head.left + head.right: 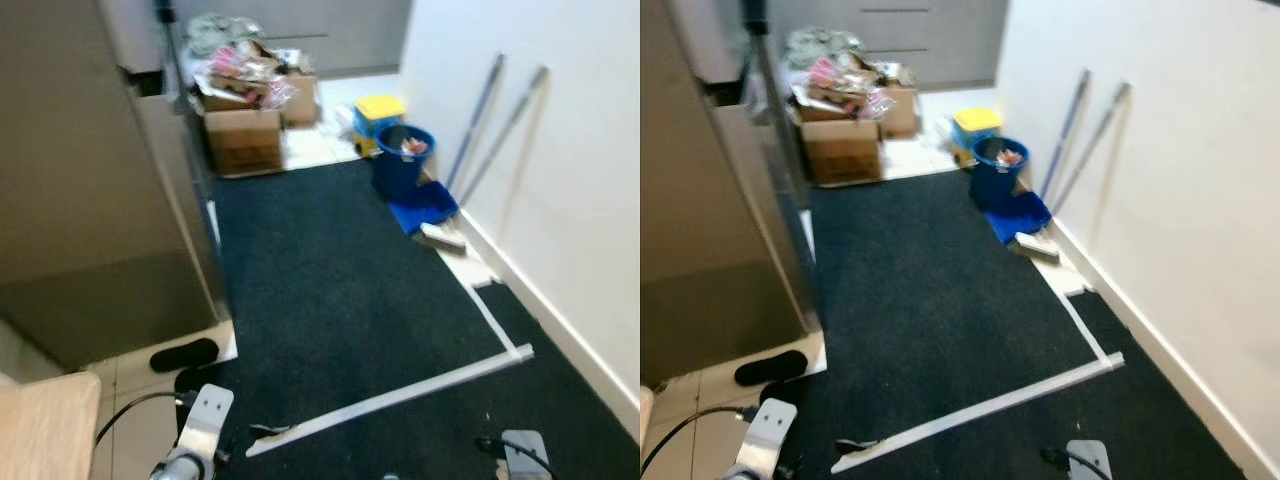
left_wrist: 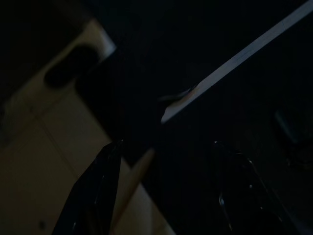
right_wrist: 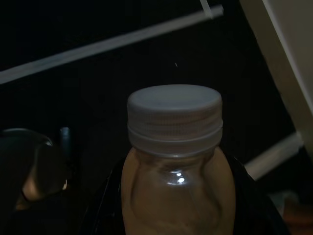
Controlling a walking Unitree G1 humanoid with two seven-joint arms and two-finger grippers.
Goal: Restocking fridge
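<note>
My right gripper [image 3: 173,200] is shut on a clear bottle [image 3: 176,196] of pale brownish drink with a white screw cap [image 3: 174,115], held upright high over the dark carpet. My left gripper [image 2: 166,196] hangs open above the carpet edge and pale floor tiles, with nothing between its black fingers [image 2: 93,191]. Both silver forearms show at the bottom of the eye views, the left arm [image 1: 200,430] and the right arm [image 1: 520,455]. A tall grey fridge body [image 1: 90,180] stands at my left.
Cardboard boxes [image 1: 245,130] piled with packets stand beyond the fridge. A blue bucket [image 1: 403,155], a blue dustpan [image 1: 425,210] and two long handles [image 1: 490,120] line the right wall. A white strip [image 1: 400,395] crosses the carpet; a black slipper [image 1: 183,353] lies by the fridge.
</note>
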